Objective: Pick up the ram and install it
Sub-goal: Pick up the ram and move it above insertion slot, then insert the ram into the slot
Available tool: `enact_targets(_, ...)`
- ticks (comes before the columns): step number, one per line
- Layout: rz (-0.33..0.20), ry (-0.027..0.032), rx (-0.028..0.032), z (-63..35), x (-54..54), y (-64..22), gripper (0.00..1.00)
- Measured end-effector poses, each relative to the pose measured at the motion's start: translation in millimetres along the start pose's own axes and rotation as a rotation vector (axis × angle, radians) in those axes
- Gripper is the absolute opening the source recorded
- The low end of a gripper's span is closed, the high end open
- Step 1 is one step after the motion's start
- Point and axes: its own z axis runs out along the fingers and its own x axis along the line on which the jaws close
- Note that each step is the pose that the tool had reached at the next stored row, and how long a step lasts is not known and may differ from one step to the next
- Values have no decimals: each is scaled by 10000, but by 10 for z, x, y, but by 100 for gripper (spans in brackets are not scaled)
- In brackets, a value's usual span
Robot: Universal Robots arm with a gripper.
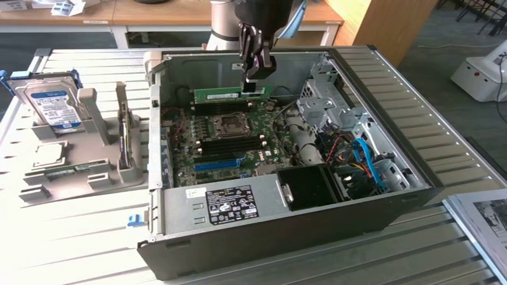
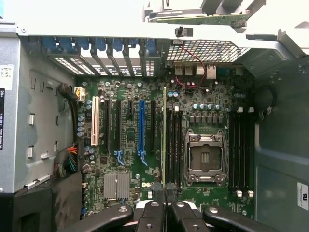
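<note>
The ram [image 1: 225, 93] is a long green strip held upright on its edge inside the open computer case [image 1: 277, 237]. My gripper [image 1: 254, 83] comes down from above and is shut on the strip's end towards the exterior view's right. In the wrist view the ram [image 2: 164, 140] appears edge-on as a thin green line running out from my gripper [image 2: 165, 205]. It hangs over the black memory slots [image 2: 174, 145] beside the CPU socket [image 2: 205, 157]. Whether its lower edge touches a slot I cannot tell.
A grey fixture [image 1: 79, 160] on the exterior view's left holds a hard drive [image 1: 51, 107] and small parts. Inside the case are a blue slot [image 1: 215, 163], the power supply [image 1: 230, 205], a black fan shroud [image 1: 313, 187], a drive cage [image 1: 325, 101] and blue cables [image 1: 366, 160].
</note>
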Motion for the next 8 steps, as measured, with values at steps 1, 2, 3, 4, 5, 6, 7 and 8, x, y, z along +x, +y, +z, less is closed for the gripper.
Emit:
enact_targets(1, 0, -2, 1, 1, 0, 0, 12)
enact_targets(2, 0, -1, 1, 1, 0, 0, 12)
enact_targets(3, 0, -1, 0, 1, 0, 0, 12)
enact_targets(4, -1, -2, 1, 1, 0, 0, 12)
enact_targets(5, 0, -1, 1, 1, 0, 0, 12)
enact_targets(6, 0, -1, 0, 1, 0, 0, 12)
enact_targets(7, 0, -2, 1, 1, 0, 0, 12)
enact_targets(8, -1, -2, 1, 2, 0, 0, 12)
